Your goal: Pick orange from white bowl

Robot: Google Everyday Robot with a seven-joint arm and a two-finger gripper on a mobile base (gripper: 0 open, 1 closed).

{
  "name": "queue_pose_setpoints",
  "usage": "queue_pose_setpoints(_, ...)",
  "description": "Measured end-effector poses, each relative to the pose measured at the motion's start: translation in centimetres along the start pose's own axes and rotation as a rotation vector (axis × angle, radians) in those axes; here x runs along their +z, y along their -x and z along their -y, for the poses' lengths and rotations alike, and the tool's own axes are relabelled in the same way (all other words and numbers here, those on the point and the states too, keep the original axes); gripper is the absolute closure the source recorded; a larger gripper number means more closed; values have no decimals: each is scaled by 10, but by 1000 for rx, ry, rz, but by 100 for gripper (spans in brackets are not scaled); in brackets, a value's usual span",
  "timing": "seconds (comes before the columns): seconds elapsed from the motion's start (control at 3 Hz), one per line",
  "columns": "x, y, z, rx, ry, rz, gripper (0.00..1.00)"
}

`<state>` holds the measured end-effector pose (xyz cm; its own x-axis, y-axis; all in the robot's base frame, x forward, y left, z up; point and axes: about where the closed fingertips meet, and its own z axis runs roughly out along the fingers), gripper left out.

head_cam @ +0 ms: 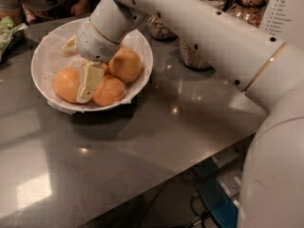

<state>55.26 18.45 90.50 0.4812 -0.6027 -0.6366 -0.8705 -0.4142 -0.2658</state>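
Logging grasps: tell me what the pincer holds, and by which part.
Nothing. The pincer sits low in the bowl among the oranges; it grips none.
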Motion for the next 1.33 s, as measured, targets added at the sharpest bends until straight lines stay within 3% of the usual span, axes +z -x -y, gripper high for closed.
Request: queue_pose_setpoints(1.33,36,-6,0,28,63,27,13)
